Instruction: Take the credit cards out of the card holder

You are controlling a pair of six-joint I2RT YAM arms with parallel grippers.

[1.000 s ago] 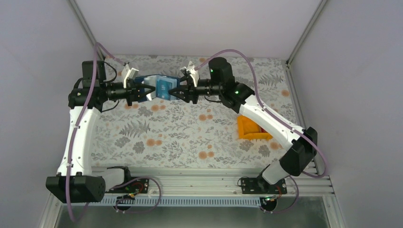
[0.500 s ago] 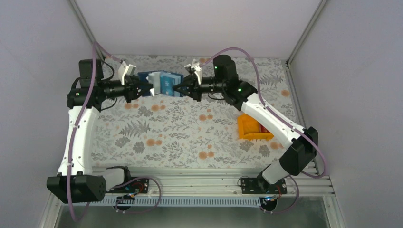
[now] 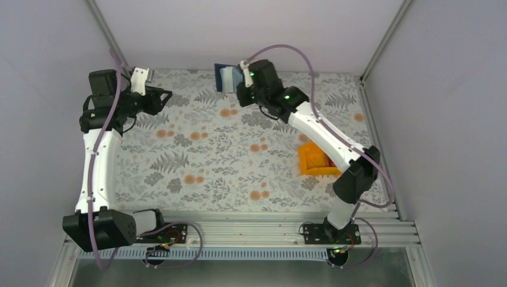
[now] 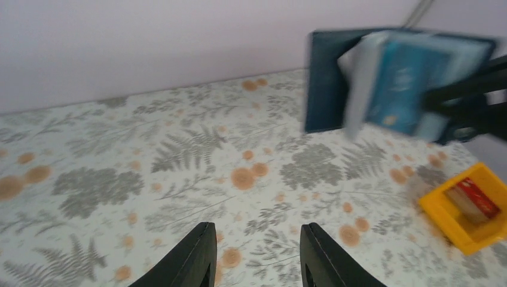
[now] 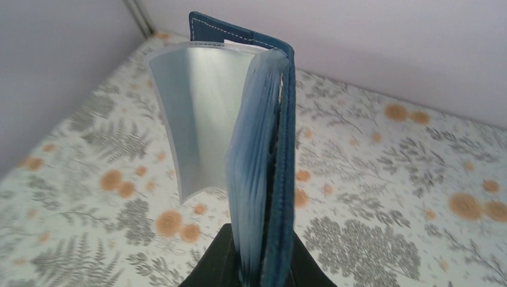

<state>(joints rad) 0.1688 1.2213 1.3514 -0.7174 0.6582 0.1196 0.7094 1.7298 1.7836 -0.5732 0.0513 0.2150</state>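
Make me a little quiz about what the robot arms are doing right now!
1. True or false: the left gripper is empty.
2. What holds the card holder? A) left gripper B) right gripper C) nothing
3. What colour is the card in the orange bin?
Key: 1 true; 2 B; 3 red.

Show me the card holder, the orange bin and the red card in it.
card holder [image 5: 288, 119], right wrist view, navy outer cover.
orange bin [image 4: 445, 224], left wrist view, near wall.
red card [image 4: 473, 201], left wrist view, its face.
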